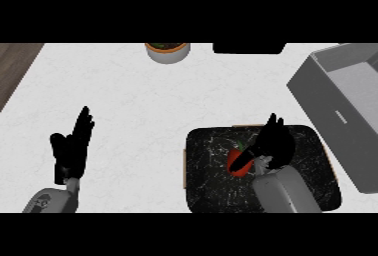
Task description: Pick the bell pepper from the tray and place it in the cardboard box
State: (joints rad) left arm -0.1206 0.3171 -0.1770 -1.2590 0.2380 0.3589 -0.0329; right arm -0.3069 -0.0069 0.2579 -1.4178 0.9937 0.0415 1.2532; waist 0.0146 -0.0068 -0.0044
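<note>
Worktop (pixel 162 105): white and faintly marbled, filling most of the head view; a strip of brown wood shows past its far left corner.
Box (pixel 347 75): grey, open on top, with tall walls, lying at an angle along the right side of the worktop and cut off by the view's right edge. Its near left wall runs close beside the tray's right corner.
Tray (pixel 214 175): black with pale speckled streaks and a thin tan rim, squarish with rounded corners, at the lower right of the worktop.
Right forearm (pixel 284 192): grey, coming up from the lower edge over the tray's middle.
Left forearm (pixel 48 202): grey, only its end showing at the lower left.
Left hand (pixel 71 150): black, at the lower left over bare worktop, well apart from the tray; fingers straight and together, pointing away, thumb out to the side, holding nothing.
Right hand (pixel 272 142): black, over the tray, fingers pointing away, only the thumb reaching over the bell pepper, which it partly hides.
Dark object (pixel 249 48): black, at the far edge, cut off by the view; what it is cannot be told.
Pot (pixel 168 51): pale, round, with green inside a brown rim, at the far edge of the worktop.
Bell pepper (pixel 238 162): red, on the tray near its middle, just left of the right hand, partly under the thumb.
</note>
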